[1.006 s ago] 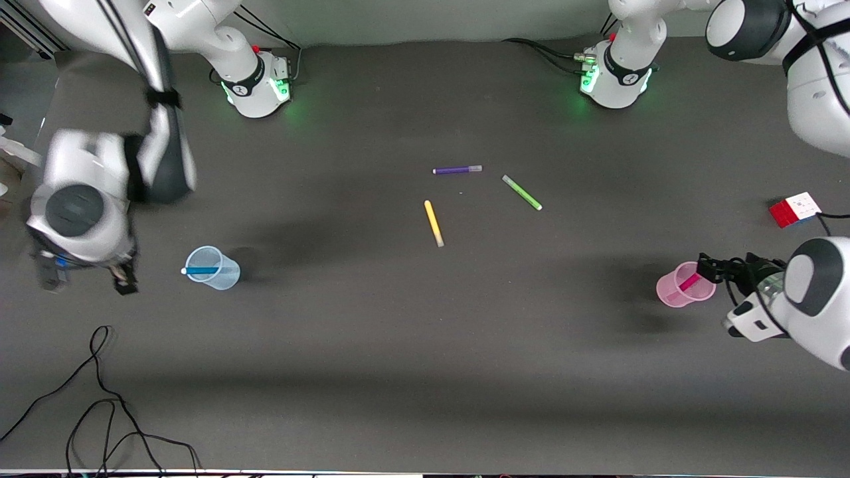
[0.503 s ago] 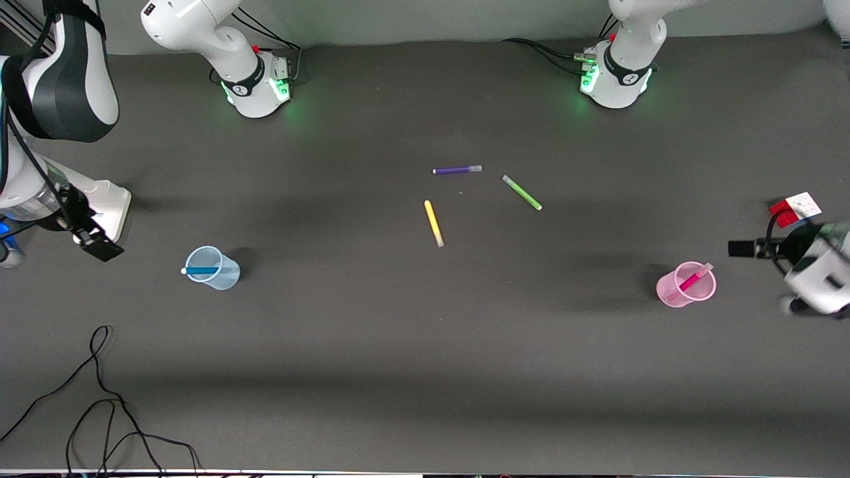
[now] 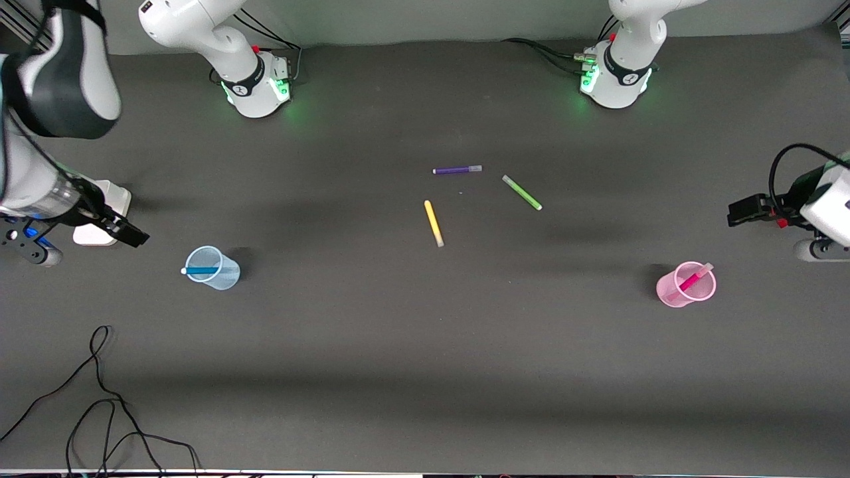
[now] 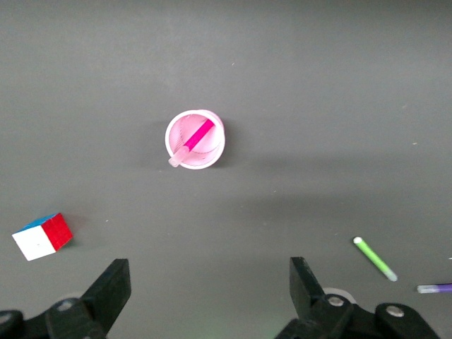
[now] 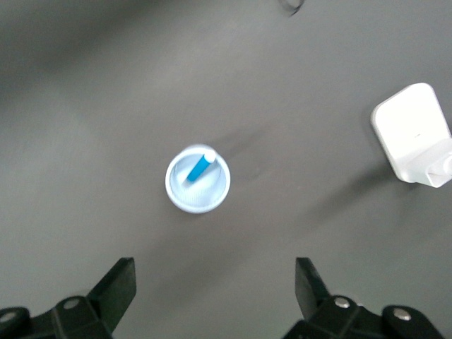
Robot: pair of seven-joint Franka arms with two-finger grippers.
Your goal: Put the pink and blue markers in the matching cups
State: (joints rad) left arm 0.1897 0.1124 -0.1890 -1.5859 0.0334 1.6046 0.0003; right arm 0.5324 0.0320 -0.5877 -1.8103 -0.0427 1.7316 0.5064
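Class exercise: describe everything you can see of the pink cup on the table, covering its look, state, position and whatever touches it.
The pink cup is a small, pale, translucent plastic cup with a round open rim, standing upright on the dark table toward the left arm's end. The pink marker leans inside it, its pale capped end sticking out past the rim. Nothing else touches the cup; the left gripper is open above it, clear of it. It sits nearer the front camera than the green marker.

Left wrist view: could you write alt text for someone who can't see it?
A pink marker leans in a pink cup on a dark table, seen from above. The open left end effector frames the lower edge, with a colored cube and green marker nearby.
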